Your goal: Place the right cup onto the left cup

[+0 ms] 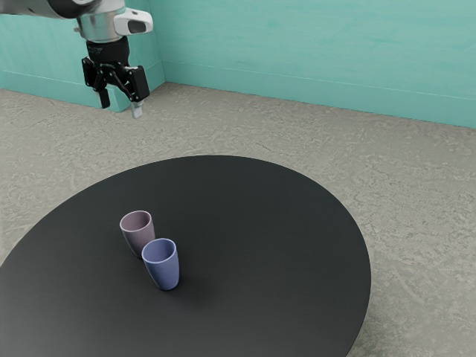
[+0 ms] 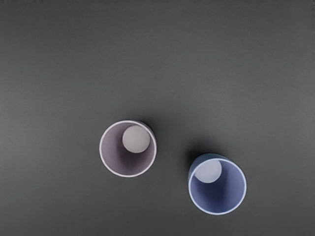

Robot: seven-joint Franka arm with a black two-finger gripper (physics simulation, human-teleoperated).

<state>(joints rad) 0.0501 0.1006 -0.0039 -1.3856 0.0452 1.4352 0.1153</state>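
Exterior view: one mauve cup [image 1: 138,233], one blue cup [image 1: 163,268].

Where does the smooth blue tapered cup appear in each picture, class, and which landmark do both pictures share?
Exterior view: the smooth blue tapered cup stands left of centre, in the lower half.
Wrist view: toward the lower right, with its open mouth visible.
Shared landmark: the smooth mauve tapered cup beside it.

The tapered blue cup [image 1: 166,277] and tapered mauve cup [image 1: 138,239] are showing smooth, satin walls, plastic or ceramic in look. The round black table [image 1: 260,223] is looking smooth and matt; the mottled grey floor [image 1: 416,223] is looking rough.
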